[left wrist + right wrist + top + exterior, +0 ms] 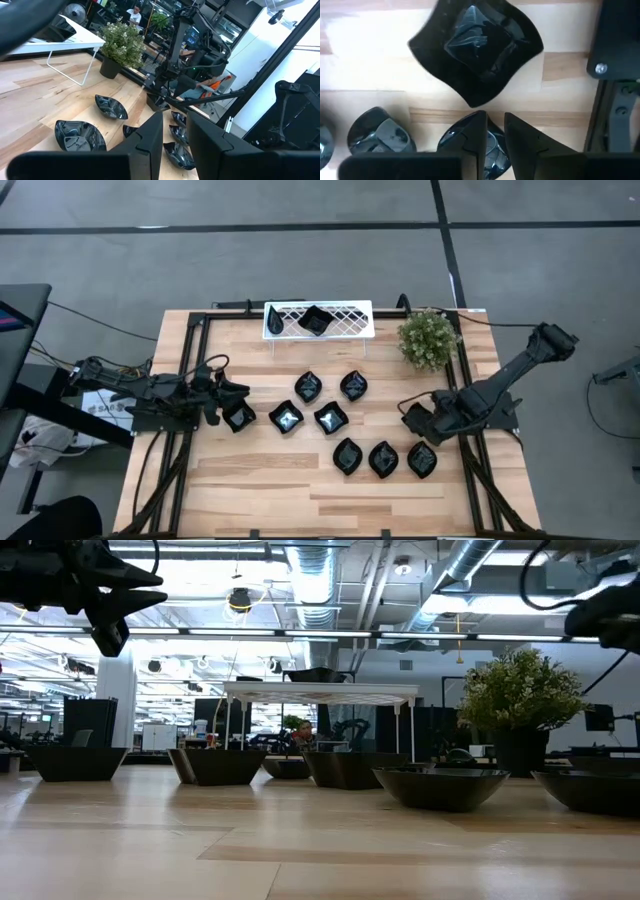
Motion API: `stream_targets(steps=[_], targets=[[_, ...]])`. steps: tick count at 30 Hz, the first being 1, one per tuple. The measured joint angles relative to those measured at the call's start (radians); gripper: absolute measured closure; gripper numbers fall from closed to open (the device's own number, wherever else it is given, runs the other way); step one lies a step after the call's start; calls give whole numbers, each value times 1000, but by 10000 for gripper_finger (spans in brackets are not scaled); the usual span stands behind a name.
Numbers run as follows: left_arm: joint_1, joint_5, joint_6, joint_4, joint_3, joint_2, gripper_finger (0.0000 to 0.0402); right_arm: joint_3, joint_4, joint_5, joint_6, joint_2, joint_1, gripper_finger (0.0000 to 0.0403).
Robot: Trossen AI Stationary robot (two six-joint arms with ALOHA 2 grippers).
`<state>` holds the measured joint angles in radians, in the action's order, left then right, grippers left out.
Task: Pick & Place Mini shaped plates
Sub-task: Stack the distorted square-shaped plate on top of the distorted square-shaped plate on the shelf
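From above, you cannot tell how the left gripper (228, 402) stands against the square plate (239, 417) beside it — dark on dark, touching or just apart. The right gripper (412, 420) merges with its own arm the same way. In the low view both arms are cut off by the side edges. The plate on the white tray (345, 326) shows there only as a dark tip (315, 674) above the lattice. In the right wrist view, the leaf plate (492, 145) is half hidden behind the fingers (470, 140) — and another plate (324, 145) is cut by the edge.
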<state>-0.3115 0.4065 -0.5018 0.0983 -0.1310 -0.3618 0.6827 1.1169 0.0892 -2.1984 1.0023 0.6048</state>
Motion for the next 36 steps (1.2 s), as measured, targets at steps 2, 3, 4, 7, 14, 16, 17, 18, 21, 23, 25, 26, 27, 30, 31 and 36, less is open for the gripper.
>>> stream_targets(steps=[2,3,4,7,14,16,17,18,21,23,25,26,27,30,31,36], targets=[[0,0,0,0,0,0,314,-15,-20,2,-53,5,29,341],[0,0,0,0,0,0,314,-21,-27,2,-77,13,42,341],[0,0,0,0,0,0,314,-24,-27,2,-98,23,52,341],[0,0,0,0,0,0,314,-32,-35,-7,-123,61,67,341],[0,0,0,0,0,0,314,-32,-56,16,-123,129,37,339],[0,0,-1,1,0,0,314,-32,-55,25,-123,130,29,333],[0,0,-2,1,0,0,314,-32,-52,34,-123,130,26,329],[0,0,-3,1,0,0,314,-32,-52,41,-123,130,25,323],[0,0,-3,6,0,0,314,-32,-49,47,-123,130,12,302],[0,0,-3,7,0,0,314,-32,-49,68,-122,130,4,285],[0,-1,-3,7,0,0,314,-32,-48,76,-118,130,-5,269],[0,-1,-2,8,0,0,314,-32,-48,77,-118,131,-10,263],[0,-1,-2,8,0,0,314,-33,-48,79,-118,134,-14,257],[0,-1,-1,8,0,0,314,-44,-55,90,-118,145,-19,245],[0,-2,-1,8,0,0,314,-49,-65,91,-118,148,-19,243],[0,-49,0,9,0,0,314,-63,-95,94,-117,163,-19,244]])
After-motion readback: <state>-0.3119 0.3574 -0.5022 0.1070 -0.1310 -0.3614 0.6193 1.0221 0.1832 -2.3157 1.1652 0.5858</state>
